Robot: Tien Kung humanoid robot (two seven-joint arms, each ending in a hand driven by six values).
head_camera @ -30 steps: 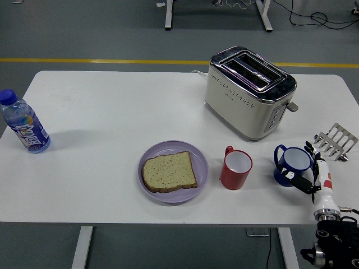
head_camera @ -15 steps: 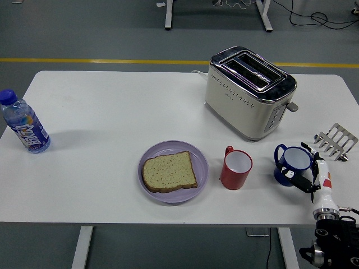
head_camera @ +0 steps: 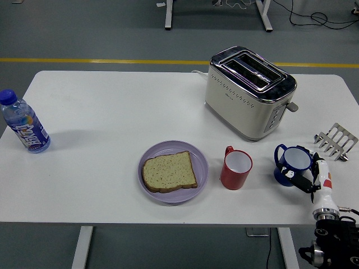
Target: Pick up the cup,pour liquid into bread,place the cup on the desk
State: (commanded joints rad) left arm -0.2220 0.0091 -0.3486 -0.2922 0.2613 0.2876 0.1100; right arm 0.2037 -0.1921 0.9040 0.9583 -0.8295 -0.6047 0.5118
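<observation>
A blue cup with a white inside stands on the white table at the right. My right hand comes in from the lower right corner and sits against the cup's right side. Its thumb lies across the cup's lower front and its fingers reach past the rim, loosely spread and not closed. The cup rests on the table. A slice of bread lies on a lilac plate at the centre front. My left arm is out of view.
A red mug stands between the plate and the blue cup. A cream toaster stands behind them. A metal toast rack is at the right edge and a water bottle at the far left.
The right hand's fingers have drawn in slightly beside the blue cup's rim. The cup and everything else have stayed in place.
</observation>
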